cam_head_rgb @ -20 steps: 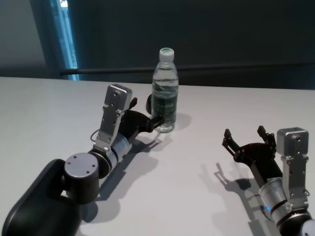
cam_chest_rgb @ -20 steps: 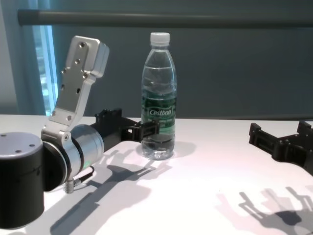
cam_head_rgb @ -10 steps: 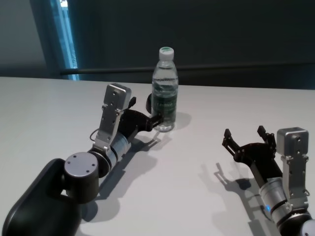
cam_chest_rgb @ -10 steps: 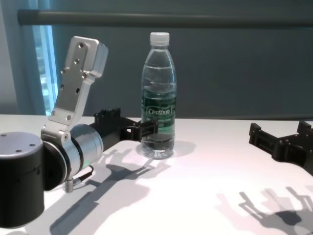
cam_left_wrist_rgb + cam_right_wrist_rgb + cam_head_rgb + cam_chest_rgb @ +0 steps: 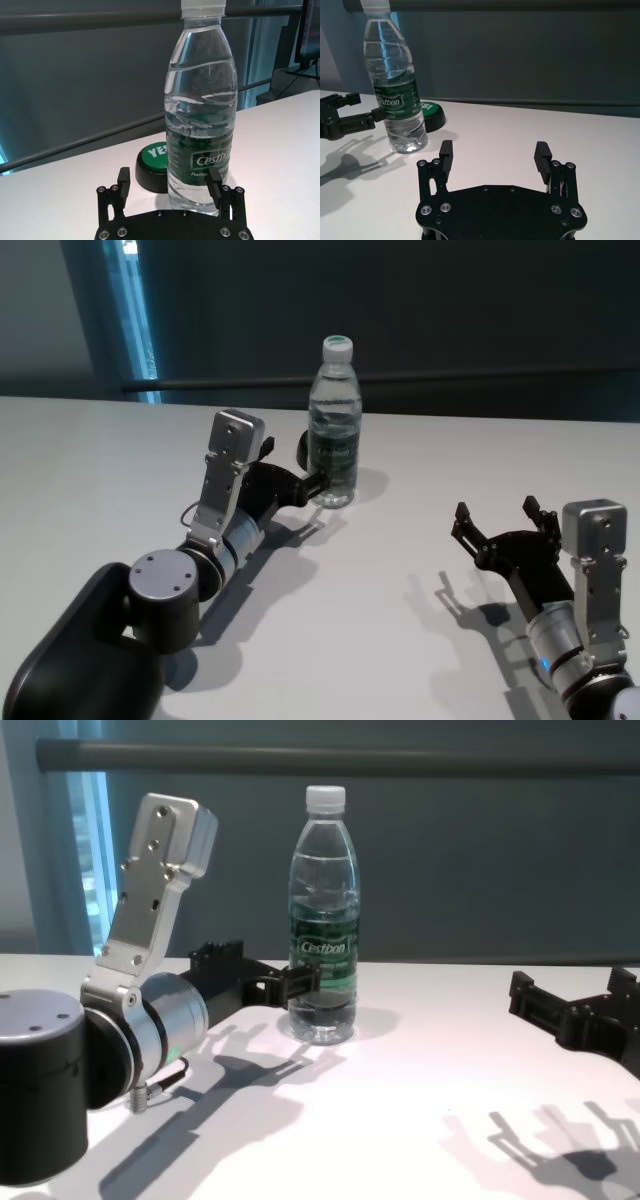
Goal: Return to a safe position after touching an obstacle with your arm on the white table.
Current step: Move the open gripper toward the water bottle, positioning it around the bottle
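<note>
The round black and green button [image 5: 156, 167] sits mostly hidden behind the water bottle [image 5: 334, 425] in the head view, showing only as a dark sliver at the bottle's left, and the chest view hides it altogether; the left wrist view shows it just behind and beside the bottle's base, its lettering cut off by the bottle. The bottle's cap runs out of the top of the left wrist view. The left arm reaches forward low over the white counter [image 5: 400, 530], forearm angled toward the bottle, with its silver bracket standing up above the wrist. The left gripper [image 5: 170, 182] has its fingers spread wide; one fingertip lies right in front of the bottle's lower label, and it looks to be touching or almost touching the plastic, though the views do not settle it. The other finger stands apart on the button side. The right gripper [image 5: 497, 521] hovers low over the counter on the right, well apart from the bottle, with its fingers [image 5: 541, 155] wide apart and nothing between them. The bottle stands upright near the middle of the counter toward its far side, clear, with a dark green label, and filled with water up to about the top of the label.
</note>
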